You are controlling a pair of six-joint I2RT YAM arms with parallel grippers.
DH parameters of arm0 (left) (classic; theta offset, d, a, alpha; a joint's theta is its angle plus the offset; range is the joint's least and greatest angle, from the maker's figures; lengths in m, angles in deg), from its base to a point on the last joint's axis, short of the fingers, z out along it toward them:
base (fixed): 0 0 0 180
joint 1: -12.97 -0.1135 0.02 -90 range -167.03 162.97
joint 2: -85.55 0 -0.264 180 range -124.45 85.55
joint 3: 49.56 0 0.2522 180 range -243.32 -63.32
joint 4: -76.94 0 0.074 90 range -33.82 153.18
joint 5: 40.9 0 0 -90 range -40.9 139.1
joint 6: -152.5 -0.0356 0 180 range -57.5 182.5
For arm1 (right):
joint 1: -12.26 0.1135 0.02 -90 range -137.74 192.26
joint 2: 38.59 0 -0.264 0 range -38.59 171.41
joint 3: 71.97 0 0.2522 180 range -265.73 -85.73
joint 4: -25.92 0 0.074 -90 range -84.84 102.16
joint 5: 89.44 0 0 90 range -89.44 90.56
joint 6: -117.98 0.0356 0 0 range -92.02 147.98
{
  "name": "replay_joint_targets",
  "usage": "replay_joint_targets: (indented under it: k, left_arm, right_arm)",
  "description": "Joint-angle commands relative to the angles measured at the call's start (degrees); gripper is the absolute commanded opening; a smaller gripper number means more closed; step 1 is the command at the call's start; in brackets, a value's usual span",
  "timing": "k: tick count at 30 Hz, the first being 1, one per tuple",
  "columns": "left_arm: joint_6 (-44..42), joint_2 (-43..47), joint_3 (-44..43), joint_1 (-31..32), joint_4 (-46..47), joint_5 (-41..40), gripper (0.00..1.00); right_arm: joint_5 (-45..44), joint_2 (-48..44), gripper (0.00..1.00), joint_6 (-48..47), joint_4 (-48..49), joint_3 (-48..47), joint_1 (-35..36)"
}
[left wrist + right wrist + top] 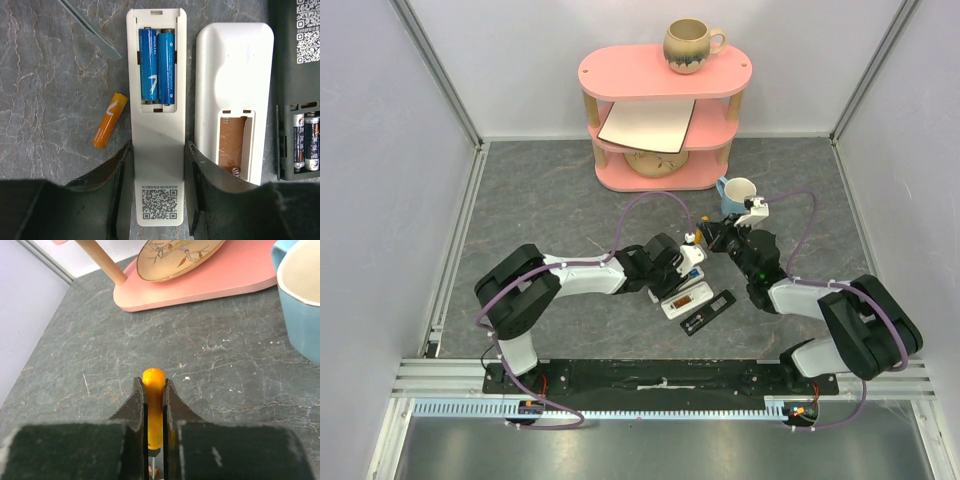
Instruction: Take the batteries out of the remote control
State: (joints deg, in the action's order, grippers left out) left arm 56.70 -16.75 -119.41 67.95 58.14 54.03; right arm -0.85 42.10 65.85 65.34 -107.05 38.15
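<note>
One slim white plastic remote (157, 130) lies midway on the grey bench (50, 100) between the left gripper (159, 150) fingers; whether they pinch it is unclear. The right gripper (154, 385) clamps an orange-handled screwdriver (153, 376). Two blue cylindrical batteries (157, 65) sit in the remote's open bay. Prying could slide an unpinned remote or flick a cell off the bench edge.

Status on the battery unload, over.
Left end effector clamps white remote; right end effector holds screwdriver. Two blue batteries seated, orange battery out. Nothing blocking.
</note>
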Motion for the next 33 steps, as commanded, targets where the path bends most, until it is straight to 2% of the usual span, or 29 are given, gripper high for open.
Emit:
replay_joint_targets:
  k: [1, 12, 33]
  left_arm:
    - [1.1, -3.5, 1.3, -0.1, -2.5, 2.0, 0.13]
    - [1.1, -3.5, 1.5, -0.1, -2.2, 2.2, 0.14]
    - [0.9, -3.6, 1.3, -0.1, -3.0, 1.1, 0.13]
  right_arm:
    - [-2.3, -1.8, 0.00, -2.4, 4.6, 0.3, -1.1]
    - [-4.9, -6.2, 0.00, -4.4, 0.3, 2.9, -3.1]
    - [-2.7, 0.7, 0.00, -2.5, 2.2, 3.0, -3.0]
